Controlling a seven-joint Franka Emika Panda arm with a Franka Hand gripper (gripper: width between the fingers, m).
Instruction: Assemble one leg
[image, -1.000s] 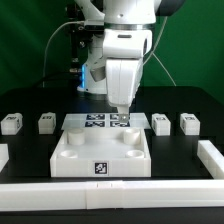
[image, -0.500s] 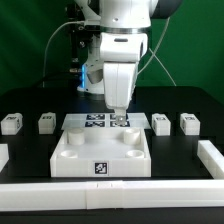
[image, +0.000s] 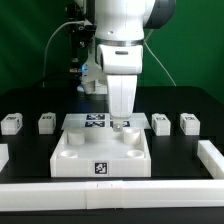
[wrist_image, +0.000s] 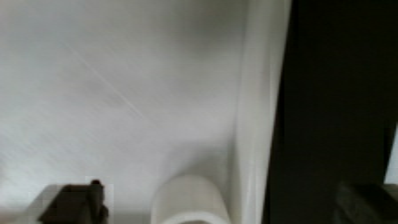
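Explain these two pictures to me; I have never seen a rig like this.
The white machine is a robot arm; its two-finger gripper hangs low near the marker board, over the back wall of the large white tray-like part. The wide picture comes from a camera off the arm; the blurred one from a camera on its wrist, showing mostly white surface. Four small white legs stand on the black table, two each side. Nothing seems held; the gripper is open.

Black table (image: 28, 145): four legs (image: 46, 123) in row, white tray part (image: 70, 158) centre, marker board (image: 92, 122) behind it.
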